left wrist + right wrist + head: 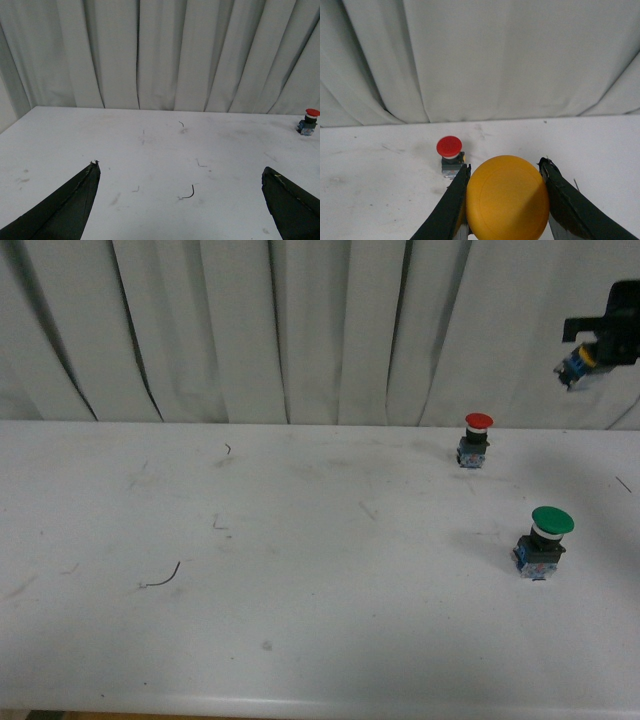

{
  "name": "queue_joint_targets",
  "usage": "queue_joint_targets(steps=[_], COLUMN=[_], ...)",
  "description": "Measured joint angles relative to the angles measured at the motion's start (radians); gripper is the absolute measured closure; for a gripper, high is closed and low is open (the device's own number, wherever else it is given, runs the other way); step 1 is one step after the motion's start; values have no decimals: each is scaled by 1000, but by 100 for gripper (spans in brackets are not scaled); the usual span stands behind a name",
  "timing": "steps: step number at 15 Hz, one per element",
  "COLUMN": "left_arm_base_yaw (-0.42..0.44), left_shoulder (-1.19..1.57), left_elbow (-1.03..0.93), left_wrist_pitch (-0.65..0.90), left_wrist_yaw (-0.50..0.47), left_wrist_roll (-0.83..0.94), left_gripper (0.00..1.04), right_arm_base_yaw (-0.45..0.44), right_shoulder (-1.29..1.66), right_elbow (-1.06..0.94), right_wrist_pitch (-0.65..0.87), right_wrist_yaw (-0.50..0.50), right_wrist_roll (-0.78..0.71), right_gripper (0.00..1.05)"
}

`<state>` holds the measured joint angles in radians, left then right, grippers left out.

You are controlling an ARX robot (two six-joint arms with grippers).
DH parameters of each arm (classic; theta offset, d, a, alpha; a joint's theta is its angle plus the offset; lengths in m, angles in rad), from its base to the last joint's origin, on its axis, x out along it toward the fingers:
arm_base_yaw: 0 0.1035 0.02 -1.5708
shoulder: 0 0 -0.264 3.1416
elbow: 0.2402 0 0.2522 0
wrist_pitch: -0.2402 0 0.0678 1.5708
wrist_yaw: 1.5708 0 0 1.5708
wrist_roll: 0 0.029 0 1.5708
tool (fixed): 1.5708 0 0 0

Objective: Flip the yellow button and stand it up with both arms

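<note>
1. The left gripper [180,166] hangs over the left part of the bench [300,640]. Its two black fingers [65,210] are spread wide apart and hold nothing.
2. A thin dark curl of wire [160,578] lies on the bench's left half, towards the front edge.
3. The red button [477,438] stands upright on its base near the far edge, right of the middle, with its cap up.
4. The green button [545,540] stands upright nearer the front and close to the right edge, well apart from the red one.
5. The yellow button [577,364] is off the bench, raised in the air over the far right corner, in front of the curtain [300,330].
6. The right gripper [505,167] is clamped on the yellow button, with one finger on each side of the round cap.
7. The button's long axis is tilted. The cap faces back towards the wrist, and the blue-black base points down and to the left, away from the gripper.
</note>
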<state>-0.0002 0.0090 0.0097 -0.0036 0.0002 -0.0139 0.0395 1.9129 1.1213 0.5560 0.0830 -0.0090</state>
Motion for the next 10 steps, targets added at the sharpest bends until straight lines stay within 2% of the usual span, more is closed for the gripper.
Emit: queue_joint_targets(steps=[2,7,10], left_arm_base_yaw=[0,0,0], left_shoulder=[0,0,0], left_elbow=[0,0,0], left_wrist_pitch=[0,0,0], left_wrist_yaw=[0,0,0], left_wrist_roll=[0,0,0], left_gripper=[7,7,7], right_arm_base_yaw=[15,119,124], right_shoulder=[91,248,312], right_elbow=[84,207,262], right_wrist_pitch=[-103,-227,-289], right_wrist_yaw=[40,137,201], right_wrist_roll=[45,91,110], right_gripper=[68,68,68])
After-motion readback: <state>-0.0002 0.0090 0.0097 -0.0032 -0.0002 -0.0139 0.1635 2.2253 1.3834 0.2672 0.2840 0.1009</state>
